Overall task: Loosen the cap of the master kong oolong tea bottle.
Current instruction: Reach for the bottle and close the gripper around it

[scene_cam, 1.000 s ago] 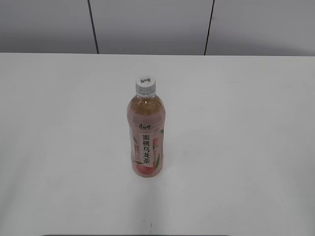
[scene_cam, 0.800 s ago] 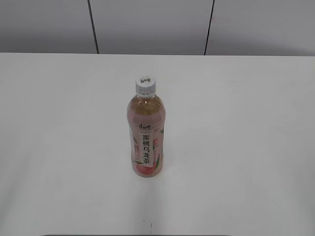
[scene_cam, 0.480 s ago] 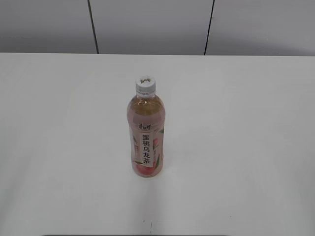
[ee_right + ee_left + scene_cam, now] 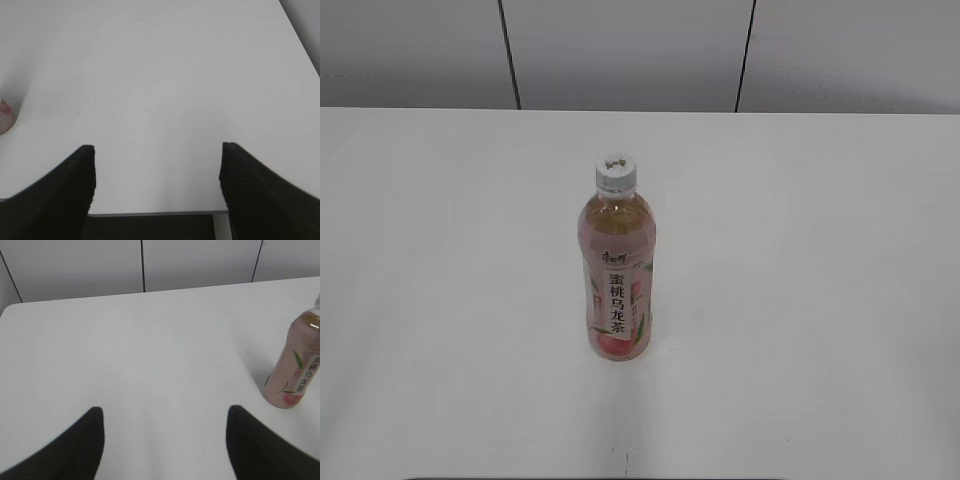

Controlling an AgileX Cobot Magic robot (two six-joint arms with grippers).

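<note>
The master kong oolong tea bottle point(image 4: 617, 290) stands upright in the middle of the white table, pink peach label facing the exterior camera. Its white ribbed cap point(image 4: 617, 172) sits on the neck. The bottle also shows at the right edge of the left wrist view point(image 4: 295, 365), its cap cut off by the frame. A pink sliver of its base shows at the left edge of the right wrist view point(image 4: 4, 116). My left gripper point(image 4: 164, 415) is open and empty, well left of the bottle. My right gripper point(image 4: 157, 150) is open and empty over the table's near edge. Neither gripper shows in the exterior view.
The white table point(image 4: 800, 250) runs back to a grey panelled wall point(image 4: 620, 50). Its front edge point(image 4: 155, 214) lies right below my right gripper, with dark space beyond. The table's far left corner point(image 4: 10, 307) shows in the left wrist view.
</note>
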